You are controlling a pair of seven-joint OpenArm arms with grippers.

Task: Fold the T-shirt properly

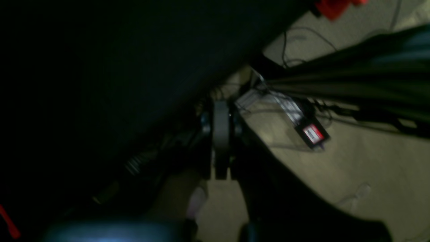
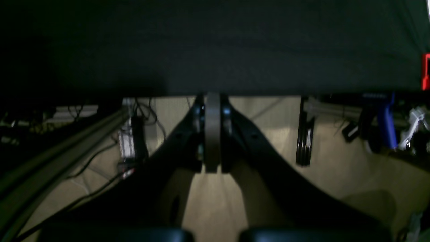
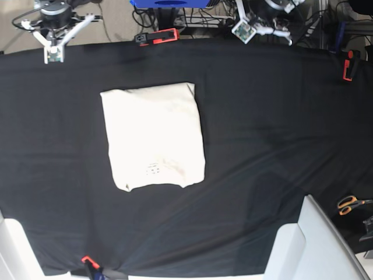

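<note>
The T-shirt [image 3: 153,137], folded into 1 cream rectangle, is lying on the black cloth [image 3: 262,146] left of the bench's middle. At the far edge, the right gripper [image 2: 212,131] and left gripper [image 1: 220,141] are moving with jaws pressed together, gripping nothing.

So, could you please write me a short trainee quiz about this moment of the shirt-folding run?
1. True or false: the T-shirt lies folded into a compact rectangle on the black table cloth.
2. Multiple choice: where are the two arms? A) pressing on the shirt; B) moving at the far table edge, off the shirt; C) lifting a sleeve.
3. Fill in: in the wrist views, both the left pincer and the right pincer are ____.

Key: 1 true; 2 B; 3 shut, with the jaws together and nothing between them.
</note>
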